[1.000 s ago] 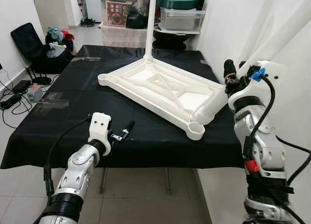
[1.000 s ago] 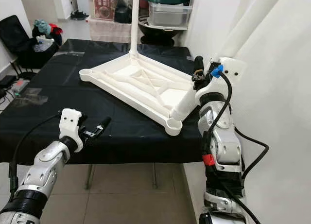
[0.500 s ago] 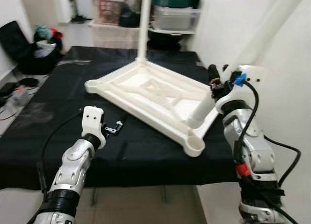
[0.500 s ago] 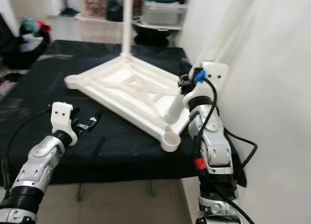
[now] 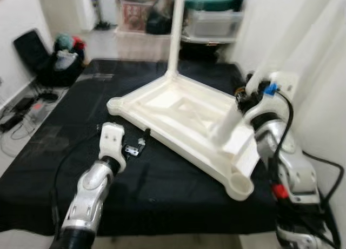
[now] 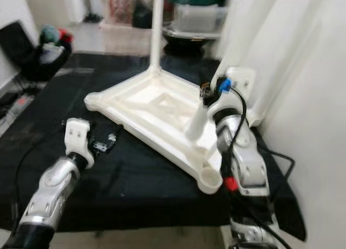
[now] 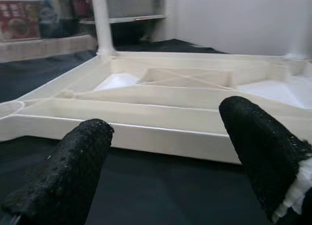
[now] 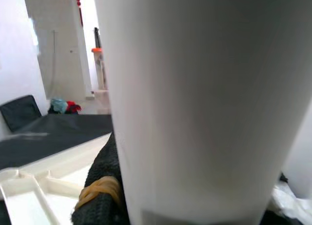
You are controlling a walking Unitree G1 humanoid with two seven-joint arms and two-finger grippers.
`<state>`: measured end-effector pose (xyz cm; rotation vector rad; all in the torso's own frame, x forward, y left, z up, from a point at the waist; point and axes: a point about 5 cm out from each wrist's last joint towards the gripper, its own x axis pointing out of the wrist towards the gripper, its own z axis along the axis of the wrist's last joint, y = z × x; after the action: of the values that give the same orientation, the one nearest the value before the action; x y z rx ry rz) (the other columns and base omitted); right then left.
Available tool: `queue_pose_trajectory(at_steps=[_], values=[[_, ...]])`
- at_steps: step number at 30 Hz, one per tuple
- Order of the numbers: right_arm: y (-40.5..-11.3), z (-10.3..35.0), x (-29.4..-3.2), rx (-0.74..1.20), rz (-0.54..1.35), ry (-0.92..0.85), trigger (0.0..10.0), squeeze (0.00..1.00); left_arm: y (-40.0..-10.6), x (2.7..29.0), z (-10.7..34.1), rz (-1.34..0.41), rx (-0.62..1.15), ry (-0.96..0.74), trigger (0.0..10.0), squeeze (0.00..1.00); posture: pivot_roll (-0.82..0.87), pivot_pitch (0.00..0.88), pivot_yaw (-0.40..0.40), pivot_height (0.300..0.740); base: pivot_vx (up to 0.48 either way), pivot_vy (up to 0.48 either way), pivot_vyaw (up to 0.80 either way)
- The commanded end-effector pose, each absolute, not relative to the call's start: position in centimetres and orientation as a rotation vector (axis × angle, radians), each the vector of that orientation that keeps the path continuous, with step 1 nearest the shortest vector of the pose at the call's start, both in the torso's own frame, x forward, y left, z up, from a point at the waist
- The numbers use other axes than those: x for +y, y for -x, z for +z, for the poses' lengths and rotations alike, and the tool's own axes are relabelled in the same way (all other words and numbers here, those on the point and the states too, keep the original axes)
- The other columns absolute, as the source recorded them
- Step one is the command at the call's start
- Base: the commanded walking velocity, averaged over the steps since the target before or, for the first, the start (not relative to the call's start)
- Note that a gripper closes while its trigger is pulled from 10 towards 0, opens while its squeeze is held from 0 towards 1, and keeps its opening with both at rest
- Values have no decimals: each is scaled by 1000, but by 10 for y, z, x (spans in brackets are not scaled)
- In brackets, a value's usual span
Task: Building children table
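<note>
Your left gripper (image 5: 141, 143) hovered with its textured black fingers (image 7: 68, 171) spread apart, holding nothing, just beside the ribbed white plastic tabletop (image 5: 184, 119) lying upside down on the black cloth (image 5: 65, 135). Your right gripper (image 5: 244, 96) clamped a smooth white tube leg (image 5: 230, 119) angled against the tabletop's right side.

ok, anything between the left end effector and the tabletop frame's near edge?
Nothing but bare black cloth. The left wrist view shows the open left end effector facing the white tabletop frame across it.
</note>
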<state>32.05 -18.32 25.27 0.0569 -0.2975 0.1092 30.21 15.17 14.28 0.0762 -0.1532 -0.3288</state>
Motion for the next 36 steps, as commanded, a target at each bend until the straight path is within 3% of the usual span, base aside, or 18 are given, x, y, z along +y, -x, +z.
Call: queue_pose_trajectory(at_steps=[1, 8, 11, 26, 30, 36], values=[[-312, 251, -192, -296, 108, -20, 10000, 0, -280, 156, 145, -276, -148, -128, 10000, 0, 55, 0, -83, 740, 0, 0, 0], [-303, 241, -200, -262, 98, 18, 10000, 0, -253, 164, 150, -195, -136, -148, 10000, 0, 65, 0, -85, 740, 0, 0, 0], [-300, 239, -201, -237, 123, 19, 10000, 0, -237, 170, 125, -161, -15, -229, 10000, 0, 83, 0, -105, 740, 0, 0, 0], [-303, 240, -194, -205, 276, 43, 10000, 0, -234, 165, 119, -168, 41, -276, 10000, 0, 92, 0, -103, 740, 0, 0, 0], [-299, 224, -184, -119, 462, 41, 10000, 0, -235, 164, 118, -168, 43, -276, 10000, 0, 101, 0, -110, 740, 0, 0, 0], [-297, 211, -189, -45, 550, -1, 10000, 0, -236, 164, 118, -163, 48, -271, 10000, 0, 103, 0, -116, 740, 0, 0, 0]])
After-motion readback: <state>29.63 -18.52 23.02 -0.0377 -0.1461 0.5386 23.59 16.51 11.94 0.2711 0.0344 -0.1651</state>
